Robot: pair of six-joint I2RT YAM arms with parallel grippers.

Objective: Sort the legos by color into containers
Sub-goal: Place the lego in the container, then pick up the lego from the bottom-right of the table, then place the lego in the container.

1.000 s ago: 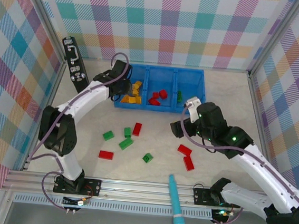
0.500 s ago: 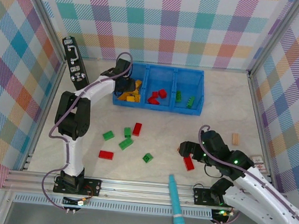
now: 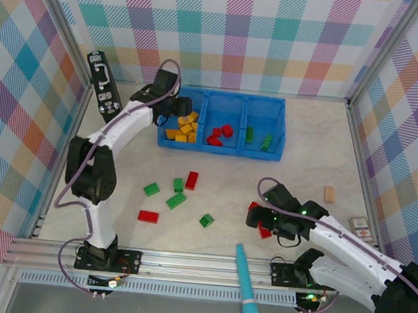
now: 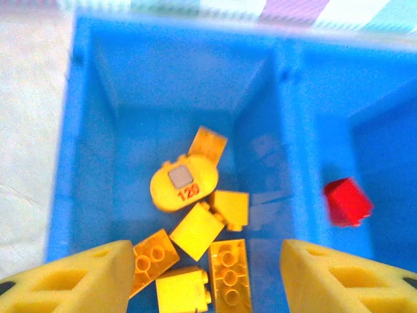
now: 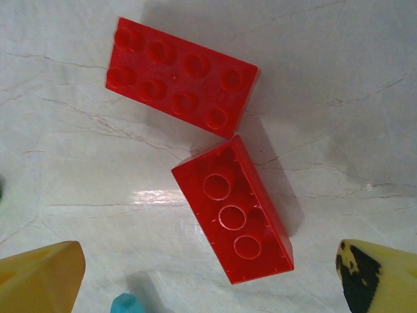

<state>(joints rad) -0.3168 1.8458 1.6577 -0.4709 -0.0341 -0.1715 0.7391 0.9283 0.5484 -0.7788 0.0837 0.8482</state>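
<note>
The pale marble table (image 3: 304, 173) carries a blue tray (image 3: 279, 103) at 12 o'clock, with yellow bricks (image 4: 195, 231) in its left compartment. The left gripper (image 4: 208, 287) hangs over them, fingers (image 4: 78, 274) spread wide; the right gripper (image 5: 212, 280), wider still, hovers at 5 o'clock above two red bricks (image 5: 233, 210) lying close together

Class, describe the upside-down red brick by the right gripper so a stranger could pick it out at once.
Start at the pale marbled table and go to its near right side, where the right gripper hovers open. Beneath it lies the upside-down red brick, beside a second red brick. The upside-down one shows three round hollow tubes, while the second shows eight studs.
</note>
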